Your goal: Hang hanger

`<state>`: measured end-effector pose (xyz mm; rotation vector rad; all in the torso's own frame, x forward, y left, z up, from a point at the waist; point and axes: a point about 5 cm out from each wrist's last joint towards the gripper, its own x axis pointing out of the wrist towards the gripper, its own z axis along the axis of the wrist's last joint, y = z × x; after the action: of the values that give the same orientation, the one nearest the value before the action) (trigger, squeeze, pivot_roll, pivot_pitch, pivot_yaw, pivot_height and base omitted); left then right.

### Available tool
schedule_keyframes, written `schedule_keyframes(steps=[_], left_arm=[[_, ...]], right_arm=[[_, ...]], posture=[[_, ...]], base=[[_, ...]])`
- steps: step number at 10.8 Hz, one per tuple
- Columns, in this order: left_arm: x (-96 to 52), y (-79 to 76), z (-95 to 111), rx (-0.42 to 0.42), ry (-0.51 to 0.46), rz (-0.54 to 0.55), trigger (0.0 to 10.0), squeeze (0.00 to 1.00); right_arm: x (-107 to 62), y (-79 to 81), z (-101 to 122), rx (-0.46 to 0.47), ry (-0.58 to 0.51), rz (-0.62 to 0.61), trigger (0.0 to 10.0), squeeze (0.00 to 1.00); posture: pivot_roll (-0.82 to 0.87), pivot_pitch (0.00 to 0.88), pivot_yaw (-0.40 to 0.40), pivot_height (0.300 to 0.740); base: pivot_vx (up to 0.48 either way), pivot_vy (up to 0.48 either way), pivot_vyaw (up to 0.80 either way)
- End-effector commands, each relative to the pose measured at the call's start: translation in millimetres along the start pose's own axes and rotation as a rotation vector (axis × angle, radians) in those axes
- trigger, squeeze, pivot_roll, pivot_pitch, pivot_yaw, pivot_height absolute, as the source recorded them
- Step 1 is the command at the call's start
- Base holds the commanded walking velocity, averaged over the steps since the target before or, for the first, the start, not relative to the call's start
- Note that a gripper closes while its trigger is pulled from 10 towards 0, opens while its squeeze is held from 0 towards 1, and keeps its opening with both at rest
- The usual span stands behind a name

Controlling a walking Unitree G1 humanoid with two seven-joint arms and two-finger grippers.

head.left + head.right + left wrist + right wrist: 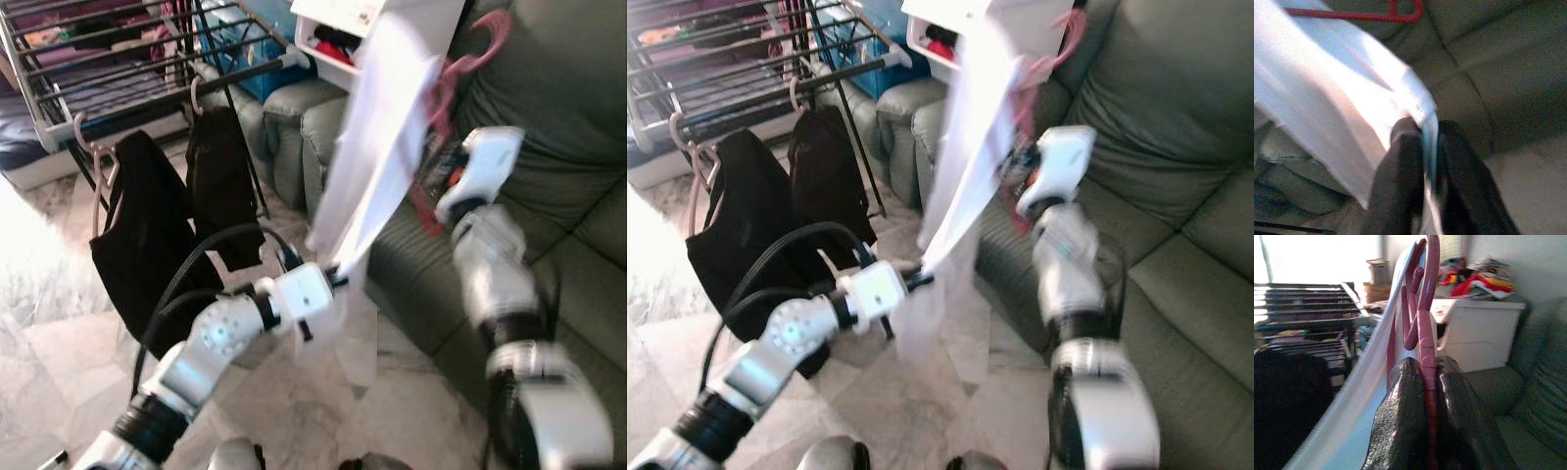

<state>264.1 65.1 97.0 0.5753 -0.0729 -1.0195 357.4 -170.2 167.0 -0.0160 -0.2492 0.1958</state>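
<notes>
Three hangers (1422,328), two black garments (147,235)

A green sofa (549,147) fills the right side. On the left stands a drying rack (118,69) with two black garments (147,235) hanging from it. A white cabinet (1479,333) sits behind, above a marble floor (59,352).
</notes>
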Motion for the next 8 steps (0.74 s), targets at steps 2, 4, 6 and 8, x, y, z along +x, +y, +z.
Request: schedule_keyframes(steps=[2, 4, 6, 8], left_arm=[[-0.5, -2.5, -4, 0.014, 0.013, -0.027, 10.0, 1.0], [-5.7, -2.3, -11, 0.008, 0.027, -0.025, 10.0, 1.0], [-11.3, -1.1, -17, 0.004, 0.046, -0.012, 10.0, 1.0], [-26.0, 20.5, -23, 0.003, 0.072, 0.12, 10.0, 1.0]], right_arm=[[-7.9, 17.1, 19, -0.092, -0.13, 0.095, 10.0, 0.0], [-20.5, 25.6, 12, -0.094, -0.109, 0.137, 10.0, 0.0], [-27.5, 35.0, 12, -0.137, -0.135, 0.214, 10.0, 0.0], [-56.0, 38.3, 1, -0.176, -0.123, 0.363, 10.0, 0.0]], posture=[[-0.05, 0.0, -0.021, 0.74], [-0.05, 0.0, -0.016, 0.74], [-0.05, 0.0, -0.013, 0.74], [-0.05, 0.0, -0.013, 0.74]], base=[[0.0, 0.0, 0.0], [0.0, 0.0, 0.0], [0.0, 0.0, 0.0], [0.0, 0.0, 0.0]])
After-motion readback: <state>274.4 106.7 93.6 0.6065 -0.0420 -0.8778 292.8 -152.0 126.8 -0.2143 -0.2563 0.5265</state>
